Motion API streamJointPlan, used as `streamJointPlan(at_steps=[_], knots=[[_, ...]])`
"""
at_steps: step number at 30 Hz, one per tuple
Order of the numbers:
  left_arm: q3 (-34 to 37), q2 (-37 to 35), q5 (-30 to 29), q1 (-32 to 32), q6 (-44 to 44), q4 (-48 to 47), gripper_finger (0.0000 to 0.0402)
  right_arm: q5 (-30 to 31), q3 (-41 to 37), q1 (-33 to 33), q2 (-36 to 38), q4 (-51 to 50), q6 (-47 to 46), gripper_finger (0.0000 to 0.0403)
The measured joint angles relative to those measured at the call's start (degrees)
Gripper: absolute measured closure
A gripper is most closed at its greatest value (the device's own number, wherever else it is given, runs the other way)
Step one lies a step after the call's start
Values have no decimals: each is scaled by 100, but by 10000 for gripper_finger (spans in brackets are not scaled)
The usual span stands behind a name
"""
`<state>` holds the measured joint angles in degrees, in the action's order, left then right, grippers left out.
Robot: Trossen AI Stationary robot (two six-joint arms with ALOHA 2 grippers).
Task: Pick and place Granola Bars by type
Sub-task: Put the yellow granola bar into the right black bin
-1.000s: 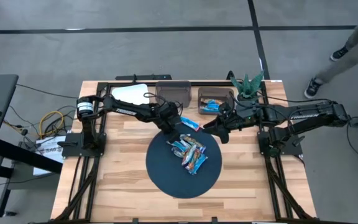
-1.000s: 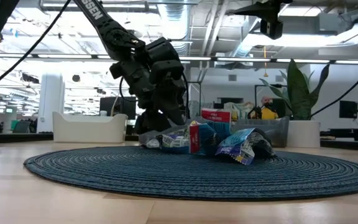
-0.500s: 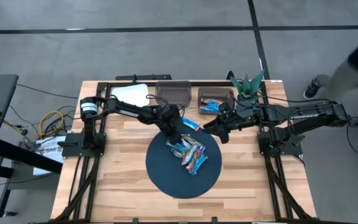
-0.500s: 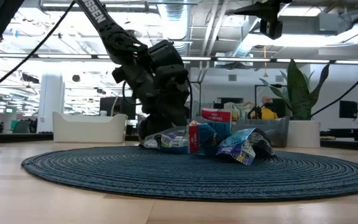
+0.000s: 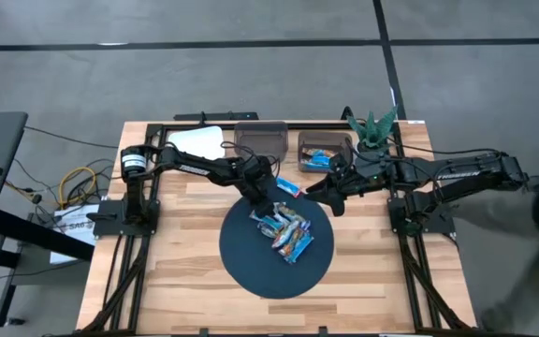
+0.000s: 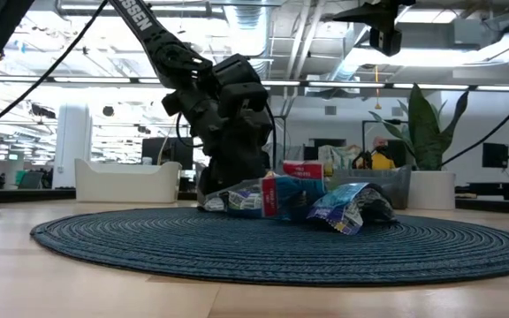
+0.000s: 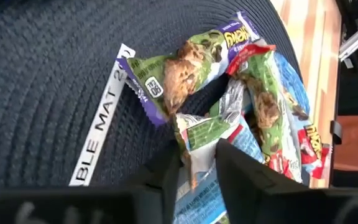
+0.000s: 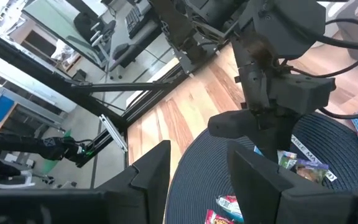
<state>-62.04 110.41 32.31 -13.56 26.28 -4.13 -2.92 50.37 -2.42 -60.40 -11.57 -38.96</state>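
L gripper [image 7: 197,163] down in the granola bar pile [image 5: 285,227] on the round dark mat [image 5: 241,257], fingers pinching one white-blue bar [image 7: 199,180]. R gripper [image 5: 318,192] hangs by mat's edge, fingers apart, empty.

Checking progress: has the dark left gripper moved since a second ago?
Yes. The left gripper has moved onto the round dark blue mat, toward the pile of wrapped bars.

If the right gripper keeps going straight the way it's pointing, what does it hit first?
Likely the left arm's wrist, which fills the line ahead of the right gripper, above the granola bars on the round mat; depth is uncertain.
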Motion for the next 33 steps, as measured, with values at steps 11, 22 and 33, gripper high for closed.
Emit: streamJointPlan(at_steps=[11, 22, 33], knots=[[0, 0, 7, 0, 3, 9, 383, 0, 0, 31, 0, 0, 0, 255], [0, -552, 172, -223, 500, -57, 394, 0, 0, 33, 0, 2, 0, 255], [-9, -1887, -734, -851, 1024, -46, 395, 427, 0, 41, 0, 176, 0, 255]])
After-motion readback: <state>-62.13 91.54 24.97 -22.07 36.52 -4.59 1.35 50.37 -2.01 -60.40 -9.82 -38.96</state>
